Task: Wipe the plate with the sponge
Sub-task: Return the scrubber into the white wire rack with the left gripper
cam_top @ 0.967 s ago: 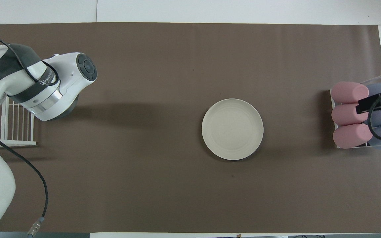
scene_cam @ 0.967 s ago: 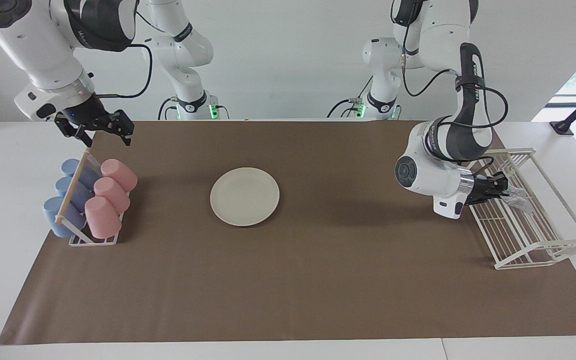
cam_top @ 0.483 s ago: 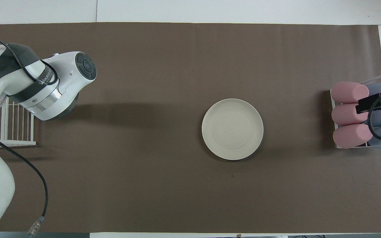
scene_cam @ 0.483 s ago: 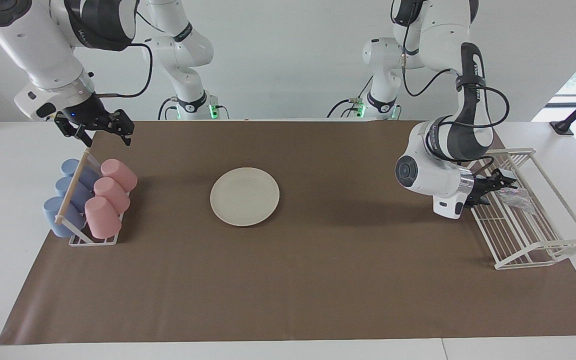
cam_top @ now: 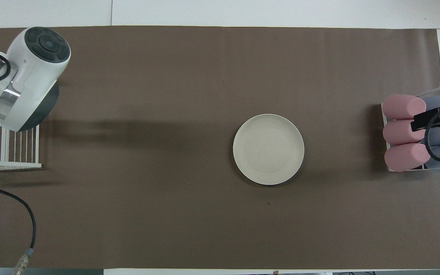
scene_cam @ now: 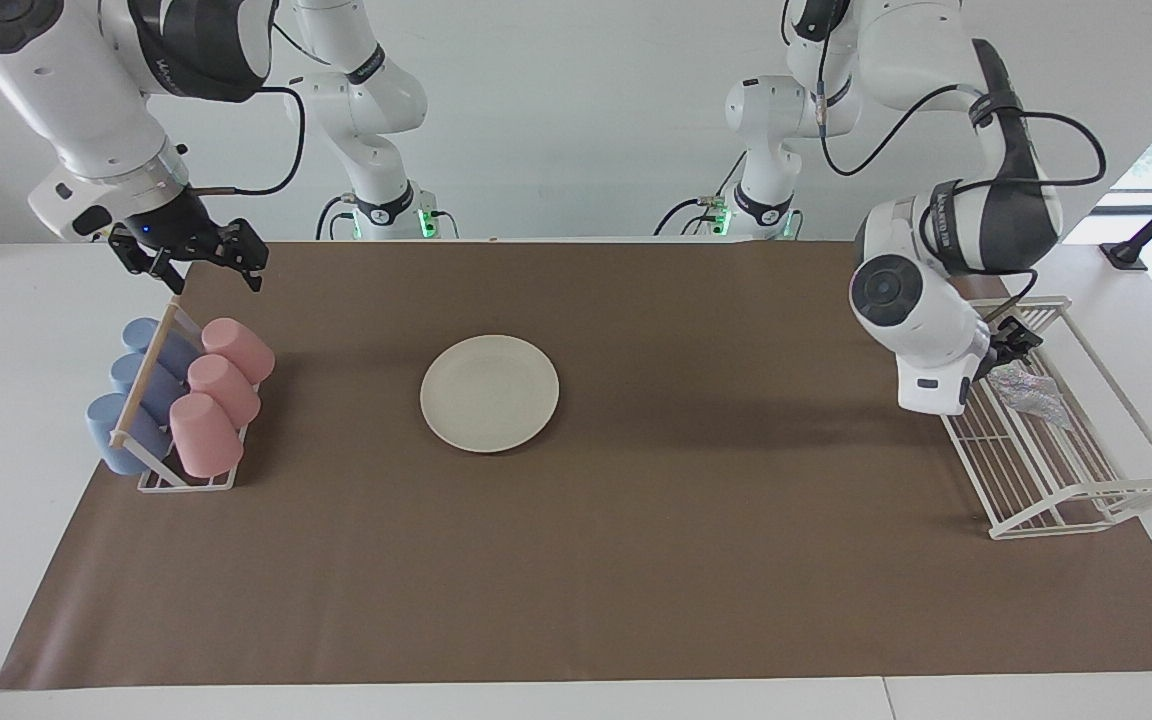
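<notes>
The cream-white plate point(scene_cam: 489, 392) lies flat in the middle of the brown mat, with nothing on it, and shows as well in the overhead view point(cam_top: 268, 149). The silvery sponge point(scene_cam: 1028, 390) rests in the white wire rack point(scene_cam: 1086, 490) at the left arm's end of the table. My left gripper point(scene_cam: 1013, 338) hangs just above the sponge, over the rack, open and holding nothing; its white wrist hides most of it. In the overhead view that wrist point(cam_top: 21, 76) covers the gripper and the sponge. My right gripper point(scene_cam: 204, 262) waits open in the air over the cup rack's end.
A rack of pink cups point(scene_cam: 216, 385) and blue cups point(scene_cam: 131, 395) lying on their sides stands at the right arm's end of the mat. The brown mat point(scene_cam: 576, 560) covers most of the white table. A cable point(cam_top: 17, 206) trails from the left arm.
My left gripper opened and let go of the sponge, which stays in the wire rack. The left arm then lifted and its wrist swung out toward the wire rack's end of the table. The right arm has not moved.
</notes>
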Controlling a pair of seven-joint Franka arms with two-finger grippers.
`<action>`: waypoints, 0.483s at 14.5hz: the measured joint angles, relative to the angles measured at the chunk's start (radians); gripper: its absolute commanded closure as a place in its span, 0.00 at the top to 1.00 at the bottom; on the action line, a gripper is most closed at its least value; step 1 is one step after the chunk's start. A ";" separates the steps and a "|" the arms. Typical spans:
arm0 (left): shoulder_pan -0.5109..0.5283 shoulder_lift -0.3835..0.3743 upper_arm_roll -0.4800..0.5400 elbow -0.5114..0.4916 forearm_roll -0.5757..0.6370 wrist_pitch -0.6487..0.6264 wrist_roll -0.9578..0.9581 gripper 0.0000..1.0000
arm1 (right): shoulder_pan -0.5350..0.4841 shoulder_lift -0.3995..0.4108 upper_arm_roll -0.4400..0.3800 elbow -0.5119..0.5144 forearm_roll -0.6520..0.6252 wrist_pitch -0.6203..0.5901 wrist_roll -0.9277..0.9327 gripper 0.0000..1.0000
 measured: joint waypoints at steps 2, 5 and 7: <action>0.011 -0.039 0.000 0.026 -0.119 0.000 0.042 1.00 | 0.000 0.000 0.000 0.000 0.000 0.000 0.000 1.00; 0.044 -0.097 0.003 0.039 -0.312 0.000 0.126 1.00 | 0.000 0.000 0.000 0.000 0.000 0.000 0.000 1.00; 0.094 -0.143 0.005 0.041 -0.459 0.000 0.192 1.00 | 0.000 0.000 0.000 0.000 0.000 0.000 0.000 1.00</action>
